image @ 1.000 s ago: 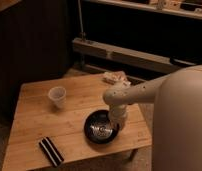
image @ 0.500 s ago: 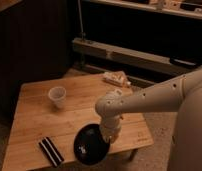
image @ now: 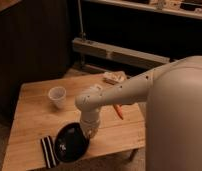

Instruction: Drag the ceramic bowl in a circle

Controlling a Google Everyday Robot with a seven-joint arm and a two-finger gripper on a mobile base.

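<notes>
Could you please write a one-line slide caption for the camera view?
Closed gripper meets the ceramic bowl at its rim, near the front edge of the wooden table, beside a striped black block.

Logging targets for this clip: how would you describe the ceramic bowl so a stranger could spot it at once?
On the wooden table, look at the near edge, where the robot's end effector comes down. The ceramic bowl is held there, at its tip: round, shallow, glossy black, unlike the flat striped block beside it and the small whitish cup farther back.
</notes>
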